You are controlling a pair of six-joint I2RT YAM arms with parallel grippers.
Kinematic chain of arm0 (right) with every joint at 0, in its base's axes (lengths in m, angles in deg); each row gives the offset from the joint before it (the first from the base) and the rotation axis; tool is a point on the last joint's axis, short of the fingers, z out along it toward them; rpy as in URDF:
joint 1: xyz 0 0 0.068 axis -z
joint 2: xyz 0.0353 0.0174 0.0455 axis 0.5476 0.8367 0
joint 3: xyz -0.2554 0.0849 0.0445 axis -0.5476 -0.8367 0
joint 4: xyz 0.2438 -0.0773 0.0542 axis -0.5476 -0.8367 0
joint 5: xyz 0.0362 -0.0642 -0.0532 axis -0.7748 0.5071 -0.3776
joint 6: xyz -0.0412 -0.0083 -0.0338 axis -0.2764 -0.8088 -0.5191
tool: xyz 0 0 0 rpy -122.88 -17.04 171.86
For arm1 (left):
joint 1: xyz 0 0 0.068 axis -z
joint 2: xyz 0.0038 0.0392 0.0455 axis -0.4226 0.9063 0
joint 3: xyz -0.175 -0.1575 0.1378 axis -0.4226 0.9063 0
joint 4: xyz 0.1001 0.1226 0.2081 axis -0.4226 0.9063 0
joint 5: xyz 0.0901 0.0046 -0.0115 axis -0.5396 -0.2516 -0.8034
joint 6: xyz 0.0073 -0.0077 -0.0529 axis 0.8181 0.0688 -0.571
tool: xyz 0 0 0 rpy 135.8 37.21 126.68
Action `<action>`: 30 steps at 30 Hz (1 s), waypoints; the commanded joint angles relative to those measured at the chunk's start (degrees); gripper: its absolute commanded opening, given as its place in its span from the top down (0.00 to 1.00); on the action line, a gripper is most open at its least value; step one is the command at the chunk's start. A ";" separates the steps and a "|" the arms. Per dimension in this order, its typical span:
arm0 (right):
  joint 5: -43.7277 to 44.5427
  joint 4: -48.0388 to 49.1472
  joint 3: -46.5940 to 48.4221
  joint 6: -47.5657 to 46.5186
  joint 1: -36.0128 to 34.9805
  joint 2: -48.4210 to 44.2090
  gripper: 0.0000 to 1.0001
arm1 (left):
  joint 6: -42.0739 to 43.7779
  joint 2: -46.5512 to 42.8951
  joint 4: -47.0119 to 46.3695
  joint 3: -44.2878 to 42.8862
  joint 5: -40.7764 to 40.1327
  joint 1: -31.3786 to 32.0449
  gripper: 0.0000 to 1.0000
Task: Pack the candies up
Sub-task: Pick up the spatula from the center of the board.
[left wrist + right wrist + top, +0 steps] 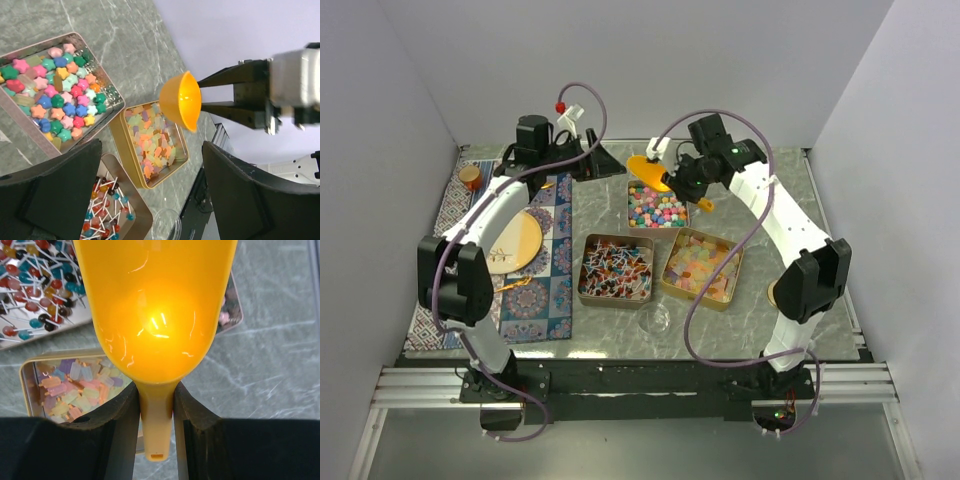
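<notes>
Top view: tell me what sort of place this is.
Probably a robot test booth: plain white walls boxing in a marbled table, two arms bolted at its near edge, tins of candy set out.

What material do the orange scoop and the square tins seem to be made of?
Orange scoop: likely plastic, glossy and translucent; light glows through it. Square tins: probably thin metal, satin gold finish, shiny rims.

A yellow plate [525, 245] lies on a patterned cloth [545, 295]; a clear bowl [655, 320] stands on the marble table [740, 328].
</notes>
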 commanded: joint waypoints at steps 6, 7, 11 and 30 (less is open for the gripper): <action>3.00 1.28 1.25 -2.78 -5.19 -0.26 1.00 | -3.11 2.78 -3.73 -3.89 2.27 1.58 0.21; 2.91 1.54 1.07 -2.51 -5.37 -0.44 1.00 | -3.20 3.39 -3.56 -4.07 2.44 1.58 0.25; 2.47 3.03 1.24 -0.50 -5.46 -1.31 1.00 | -3.73 4.19 -4.61 -3.63 4.72 1.58 0.53; -12.65 3.74 -1.66 2.76 -1.24 -4.39 0.53 | -24.03 9.72 -31.68 -0.91 29.08 1.40 0.99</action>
